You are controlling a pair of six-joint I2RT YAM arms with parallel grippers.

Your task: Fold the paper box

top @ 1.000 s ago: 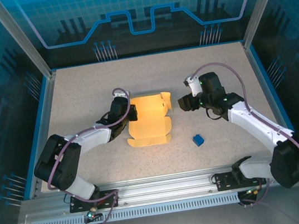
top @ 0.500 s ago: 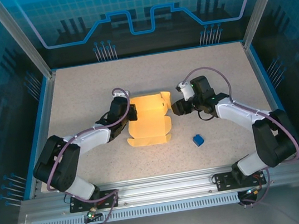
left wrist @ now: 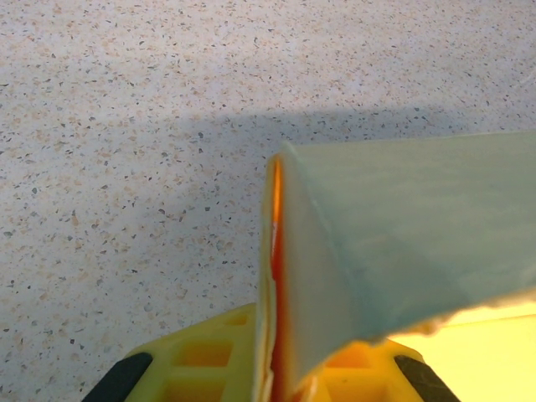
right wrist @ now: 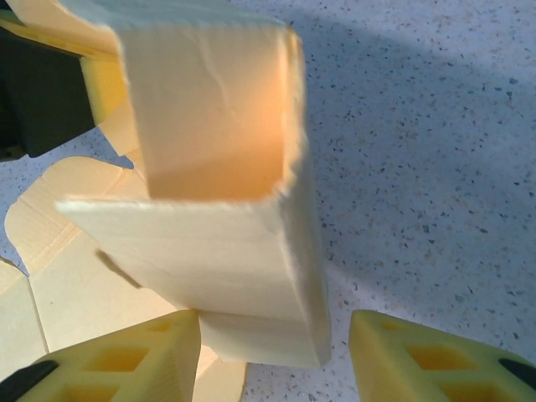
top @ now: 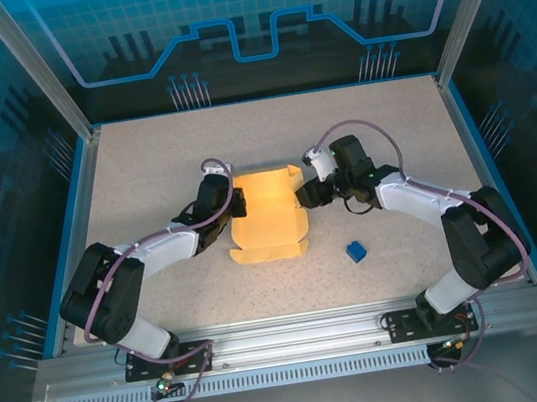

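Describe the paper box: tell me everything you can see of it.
The paper box is thin, pale yellow cardboard, creased into panels and only partly folded. It lies near the middle of the speckled table, between the two arms. Its side walls stand raised, and rounded tab flaps show at its near end. The left pincer is shut on the edge of its left wall. The right pincer is open, its fingers either side of the folded right wall, with a gap at one finger.
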